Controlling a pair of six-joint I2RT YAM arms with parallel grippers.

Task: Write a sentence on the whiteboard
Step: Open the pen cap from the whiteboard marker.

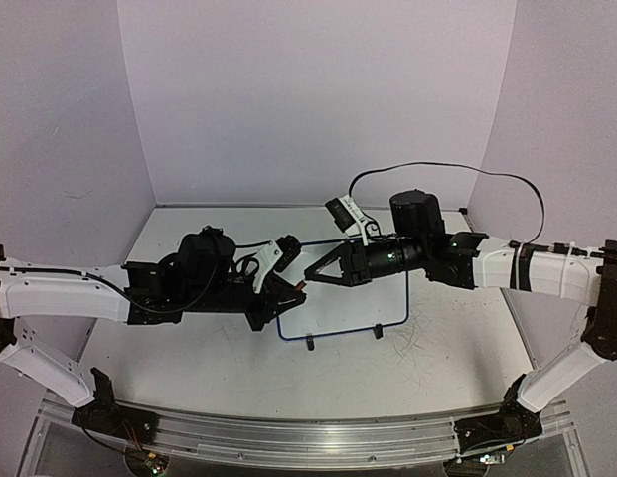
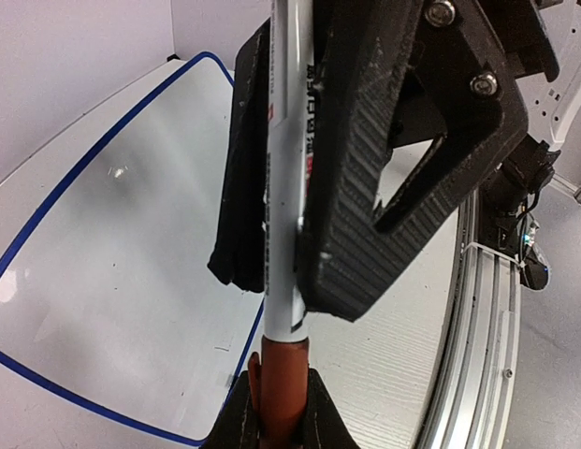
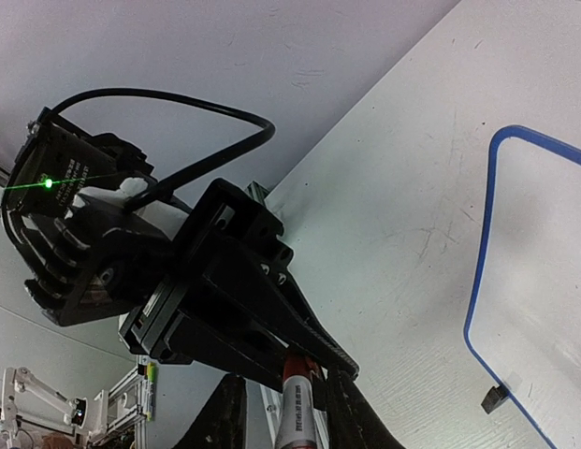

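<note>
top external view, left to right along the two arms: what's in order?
White left arm link → black left gripper, shut on the marker's red cap → the marker's grey-white barrel → black right gripper → white right arm link. Blue-rimmed whiteboard spans both grippers; left out.

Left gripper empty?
No, the left gripper is clamped on the white marker's red cap, the barrel running between the right gripper's fingers.

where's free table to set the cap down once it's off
Bare table lies between the whiteboard and the near rail, and to the board's right below the right arm. It is crowded over the whiteboard's left edge, where the left gripper and right gripper meet on the marker.
</note>
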